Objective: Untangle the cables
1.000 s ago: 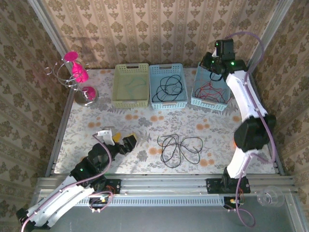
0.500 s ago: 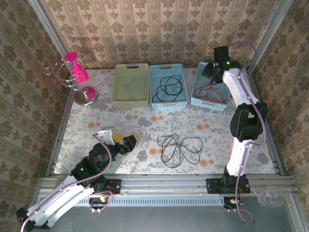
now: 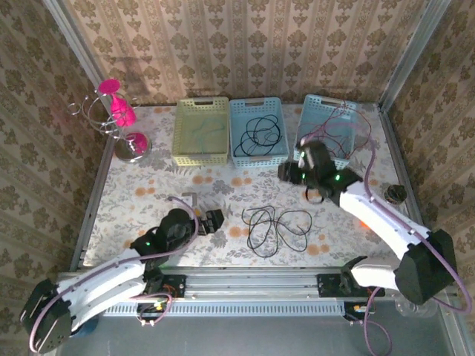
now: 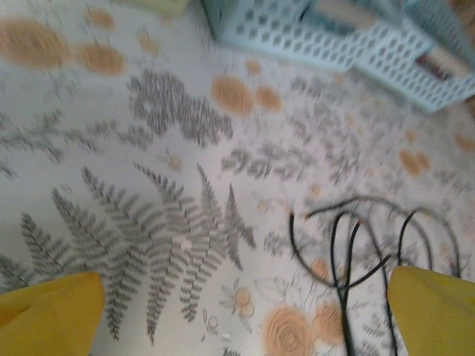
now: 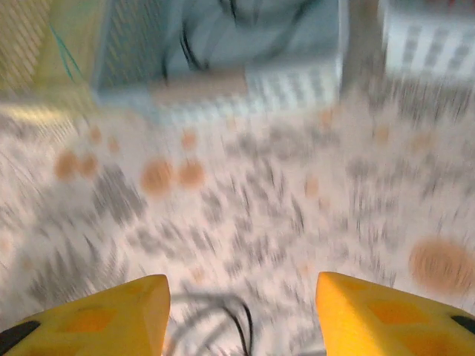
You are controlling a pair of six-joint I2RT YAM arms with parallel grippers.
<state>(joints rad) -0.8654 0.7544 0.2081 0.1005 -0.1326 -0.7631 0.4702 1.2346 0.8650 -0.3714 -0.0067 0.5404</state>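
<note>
- Black cables [image 3: 274, 228]: thin strands in a loose tangle of overlapping loops, flat on the floral table [image 3: 148, 185], centre, toward the near edge.
- Left wrist view: their strands cross one another.
- Second black cable [image 3: 257, 133]: coiled inside the middle blue basket [image 3: 256, 102].
- Red cable [image 3: 332, 135]: loose loops in the right blue basket [image 3: 326, 99].
- Teal-green wire [image 5: 65, 53]: faint line in the yellow-green basket [image 3: 202, 101]; shape unclear.

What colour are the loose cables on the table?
The cables are black, clearest in the top external view.
</note>
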